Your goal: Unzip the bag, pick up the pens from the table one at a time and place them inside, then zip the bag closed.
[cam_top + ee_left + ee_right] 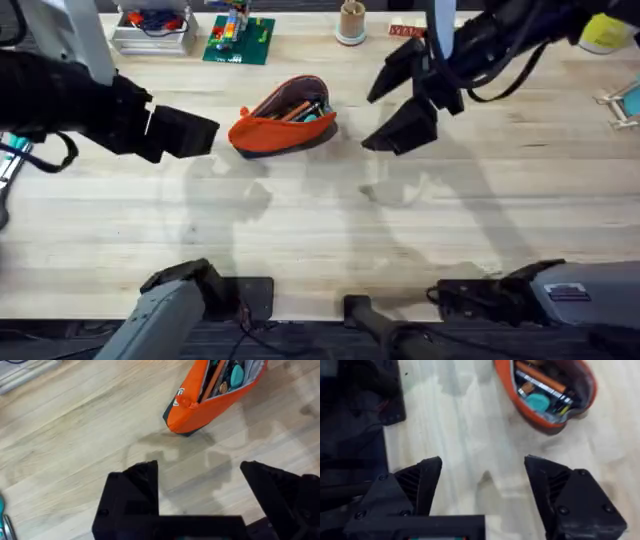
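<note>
Light wooden planks of the table (320,220) carry the bag (283,118), which lies unzipped near the far middle of the surface, its mouth gaping upward. Inside the bag, against the grey lining, an orange pen (540,376) lies lengthwise with a teal-handled item (537,401) and a few darker sticks that are too crowded to tell apart. The bag's orange end with a small white label (178,397) faces the left gripper (200,505).

Just left of the bag hovers the left gripper, its black fingers spread wide with nothing between them. Right of the bag hangs the right gripper (482,495), likewise spread and holding nothing. Both stand apart from the bag.

Behind the bag, along the table's far edge, sit a green plate of coloured bricks (238,38), a clear tray (153,30) and a small wooden cup (351,22). In front of the bag, bare planks run toward the arm bases.
</note>
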Controlling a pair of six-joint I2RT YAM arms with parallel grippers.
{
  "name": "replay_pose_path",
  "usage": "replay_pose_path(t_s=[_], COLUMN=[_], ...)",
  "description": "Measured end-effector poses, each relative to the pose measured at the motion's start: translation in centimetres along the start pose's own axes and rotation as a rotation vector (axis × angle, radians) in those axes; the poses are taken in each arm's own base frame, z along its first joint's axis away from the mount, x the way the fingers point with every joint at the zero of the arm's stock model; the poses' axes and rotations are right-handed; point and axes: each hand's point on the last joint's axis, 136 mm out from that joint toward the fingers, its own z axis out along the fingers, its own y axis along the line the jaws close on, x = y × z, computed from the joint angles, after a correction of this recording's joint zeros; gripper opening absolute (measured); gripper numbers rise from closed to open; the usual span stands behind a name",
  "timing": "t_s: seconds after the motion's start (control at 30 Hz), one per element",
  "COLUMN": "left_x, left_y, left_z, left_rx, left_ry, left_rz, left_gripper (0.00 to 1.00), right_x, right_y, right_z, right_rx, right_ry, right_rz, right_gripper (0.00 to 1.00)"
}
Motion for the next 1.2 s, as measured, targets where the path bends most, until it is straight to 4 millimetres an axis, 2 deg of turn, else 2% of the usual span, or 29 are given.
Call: replay_pose_path(t_s=[0.1,0.23,0.4,0.57,0.7,0.93,1.2], left_x=[0.0,0.0,0.0,0.0,0.1,0.1,0.1], left_y=[0.0,0.0,0.0,0.0,-0.1,-0.1,-0.1], left_z=[0.0,0.0,0.0,0.0,0.0,0.0,0.0], left_rx=[0.000,0.000,0.000,0.001,0.002,0.003,0.002], left_ry=[0.000,0.000,0.000,0.001,0.003,0.003,0.003], left_rz=[0.000,0.000,0.000,-0.001,-0.001,-0.001,-0.001], left_gripper=[0.994,0.993,0.993,0.993,0.993,0.993,0.993], right_x=[0.4,-0.4,-1.4,-2.4,-3.1,-2.3,-2.3], right_y=[0.9,1.8,1.7,0.6,-1.1,-4.2,-5.2], right_z=[0.0,-0.1,-0.1,-0.2,-0.2,-0.3,0.4], right_rx=[-0.038,-0.089,-0.102,-0.067,0.009,0.183,0.320], right_ry=[0.009,-0.032,-0.078,-0.116,-0.132,-0.079,-0.003], right_rz=[0.070,0.152,0.179,0.182,0.185,0.238,0.212], right_gripper=[0.996,0.996,0.996,0.996,0.995,0.995,0.995])
